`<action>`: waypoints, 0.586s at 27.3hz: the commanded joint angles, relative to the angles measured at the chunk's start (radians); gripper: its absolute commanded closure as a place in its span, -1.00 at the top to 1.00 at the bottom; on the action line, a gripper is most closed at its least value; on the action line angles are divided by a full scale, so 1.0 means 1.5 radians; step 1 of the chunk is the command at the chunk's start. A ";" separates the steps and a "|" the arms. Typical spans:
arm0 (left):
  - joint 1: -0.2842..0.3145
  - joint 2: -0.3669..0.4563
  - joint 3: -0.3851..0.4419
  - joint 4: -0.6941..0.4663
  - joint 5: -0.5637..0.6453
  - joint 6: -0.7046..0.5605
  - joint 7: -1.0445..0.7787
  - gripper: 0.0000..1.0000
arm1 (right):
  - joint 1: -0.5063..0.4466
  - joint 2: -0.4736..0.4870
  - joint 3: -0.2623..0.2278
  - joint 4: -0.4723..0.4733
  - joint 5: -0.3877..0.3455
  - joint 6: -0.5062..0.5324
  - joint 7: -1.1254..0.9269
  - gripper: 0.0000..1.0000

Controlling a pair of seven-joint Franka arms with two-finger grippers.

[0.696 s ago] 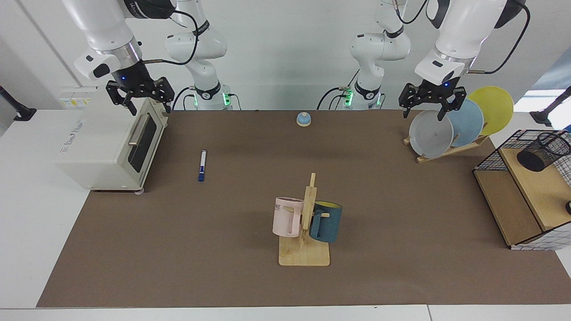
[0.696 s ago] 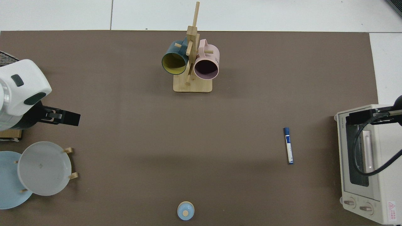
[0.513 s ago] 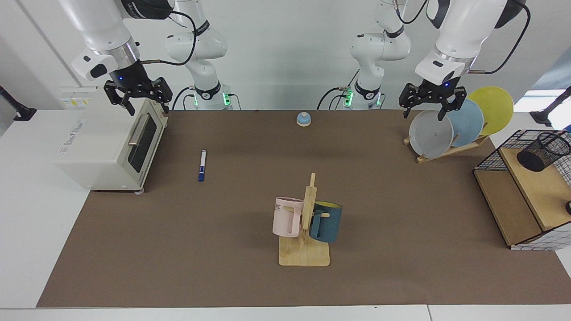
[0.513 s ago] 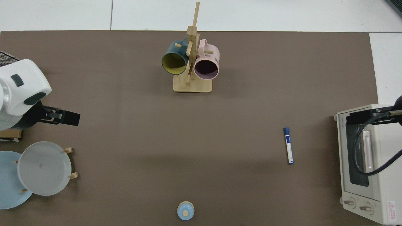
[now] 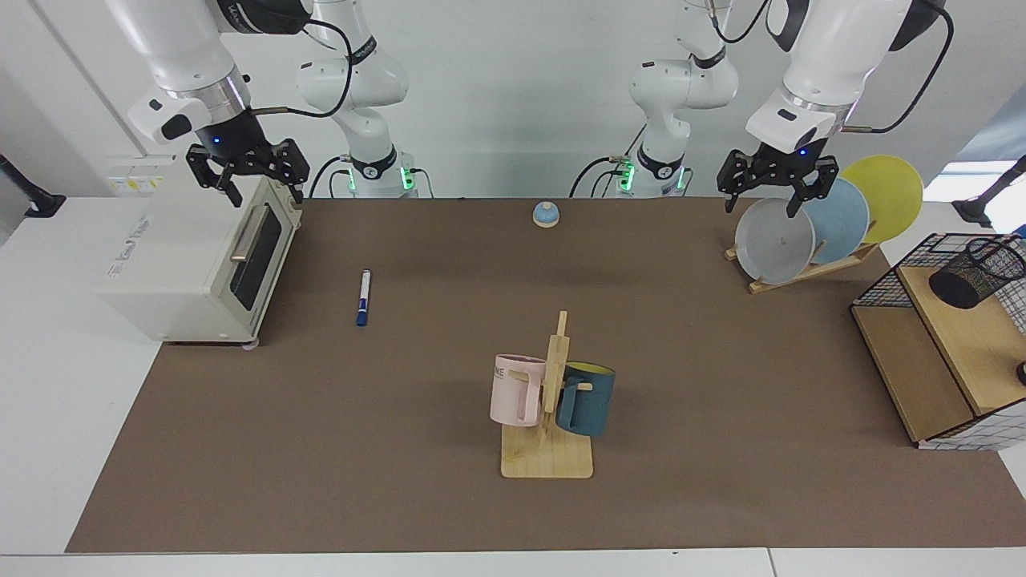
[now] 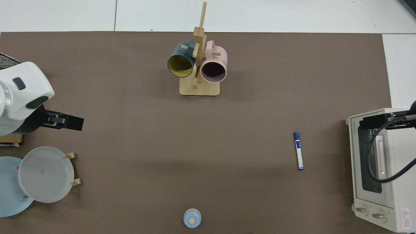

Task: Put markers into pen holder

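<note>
From the facing view I see the marker [image 5: 364, 297] lying flat on the brown mat [image 5: 401, 449] of the counter, its long axis running almost straight away from the camera, the blue end nearest me. It sits just beside the toaster oven [image 5: 192, 260], with open mat on its other sides. My right gripper [image 5: 247, 170] hangs above the oven's top corner, jaws spread and empty. My left gripper [image 5: 773, 183] hovers over the grey plate [image 5: 773, 240] in the plate rack, jaws also spread, holding nothing. The pen holder [image 5: 976, 272] lies tilted on the upper wooden shelf of the wire basket [image 5: 882, 284], well apart from the marker, at the far side of the mat. The mug stand [image 5: 549, 449] is between them, nearer the front edge.

From the top view the marker [image 6: 298, 150] runs nearly top to bottom, dark cap uppermost, apart from the oven [image 6: 378, 169]. Wide bare mat separates it from the mug stand [image 6: 199, 89] and the small blue bell [image 6: 192, 218].
</note>
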 commanded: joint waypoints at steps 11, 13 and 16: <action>-0.008 0.003 0.012 0.000 -0.029 0.008 -0.014 1.00 | -0.013 -0.014 0.004 -0.012 -0.007 0.007 0.012 1.00; -0.004 0.005 0.013 0.000 -0.030 0.008 -0.015 1.00 | -0.017 -0.014 0.006 -0.012 -0.004 0.008 0.012 1.00; 0.001 0.008 0.014 0.000 -0.037 0.009 -0.014 1.00 | -0.016 -0.017 0.006 -0.014 -0.001 -0.003 0.012 1.00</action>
